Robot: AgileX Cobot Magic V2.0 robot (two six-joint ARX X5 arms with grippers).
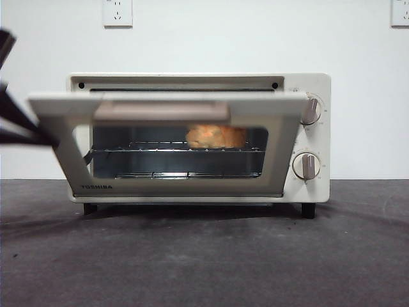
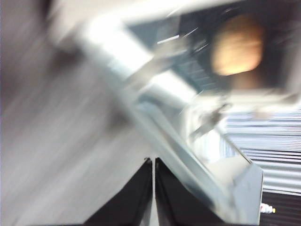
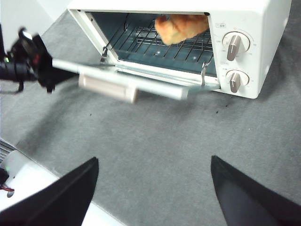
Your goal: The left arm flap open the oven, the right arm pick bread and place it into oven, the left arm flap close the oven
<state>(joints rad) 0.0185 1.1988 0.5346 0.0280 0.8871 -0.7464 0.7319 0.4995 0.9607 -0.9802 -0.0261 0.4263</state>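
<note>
The oven (image 1: 199,137) stood at the back of the bench (image 1: 204,256), close against the wall, a cream-white box with TOSHIBA printed on the lower door frame, two beige knobs (image 1: 308,137) stacked at its right side and black feet under its corners. Its door (image 1: 167,105) hung partly open, tilted out from the top, with the beige bar handle (image 1: 162,112) blurred across the upper edge and the dark glass window below it. Inside, on the wire rack (image 1: 176,149), lay the bread (image 1: 216,136), a small golden-orange lumpy loaf sitting toward the right half of the cavity and far narrower than the window. The left arm's gripper (image 3: 28,66) was at the door's left end, just beside its corner; in the left wrist view its jaws were pressed together with only a hairline seam between them, clenched on nothing, and the door's edge swept blurred in front of them. The right arm's gripper (image 3: 153,188) hung over the bare front of the bench, well apart from the oven, jaws spread wide and released.
</note>
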